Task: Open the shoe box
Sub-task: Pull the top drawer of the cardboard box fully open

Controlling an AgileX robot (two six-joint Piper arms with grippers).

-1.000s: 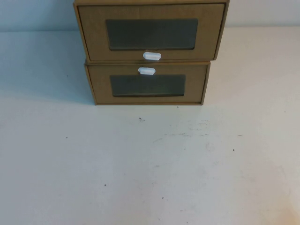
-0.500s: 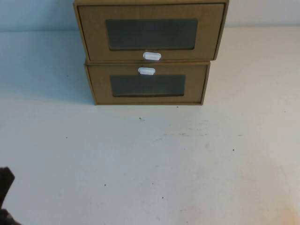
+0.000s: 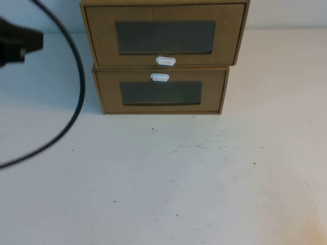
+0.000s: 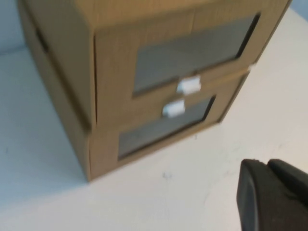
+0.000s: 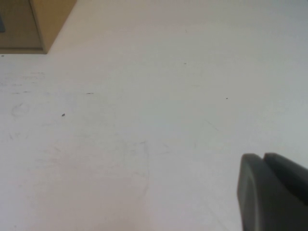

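approach step: your left gripper (image 4: 267, 169), fingers closed, hangs at 10 o'clock of the shut shoe box stack (image 3: 104, 51), your right gripper (image 5: 265, 161) sits closed near 4 o'clock, and next you'll probably need to open up on a white tab (image 3: 165, 61).

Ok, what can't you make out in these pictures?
Contents of upper shoe box and lower shoe box: dark windows, high view.
Left gripper, left of the boxes: only its shut tip shows, cut by left wrist view's edge.
Right gripper, above table right of the boxes: same, right wrist view; outside the high view.
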